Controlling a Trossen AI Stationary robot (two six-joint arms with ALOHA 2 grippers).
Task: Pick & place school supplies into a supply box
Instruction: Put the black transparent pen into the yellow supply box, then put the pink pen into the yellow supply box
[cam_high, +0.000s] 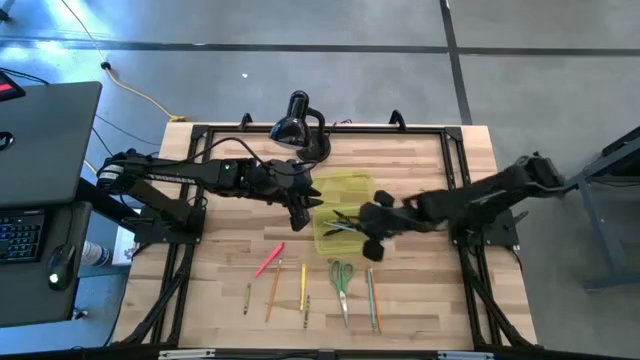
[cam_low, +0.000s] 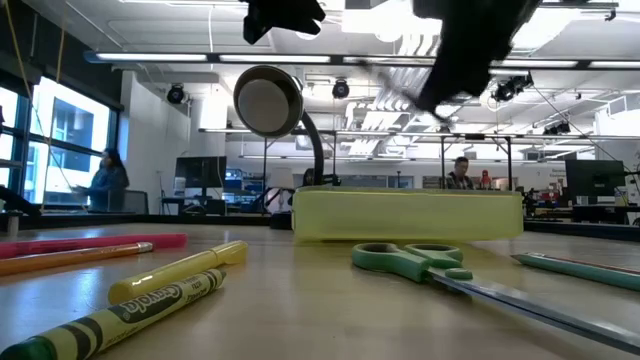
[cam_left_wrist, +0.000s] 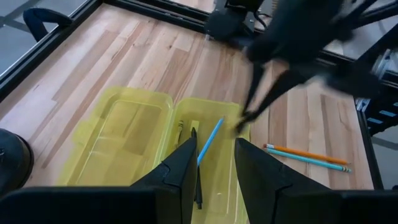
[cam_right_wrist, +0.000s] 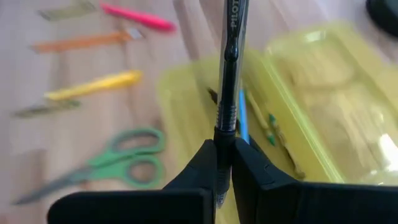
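The supply box (cam_high: 345, 205) is translucent yellow-green, lid laid open beside its tray, mid-table by the black desk lamp (cam_high: 298, 125). Above the tray the right gripper (cam_right_wrist: 225, 163) pinches one black pen (cam_right_wrist: 230, 68); the left gripper (cam_left_wrist: 214, 163) hovers there too, fingers spread and empty. One blue pencil (cam_left_wrist: 210, 140) lies inside; one green-handled scissors (cam_high: 342, 282) lies on the table.

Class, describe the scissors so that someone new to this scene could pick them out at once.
Start at the yellow supply box mid-table, then look toward the near edge, where pens and pencils lie in a row. The scissors lie among them, the only item with looped green handles and metal blades.
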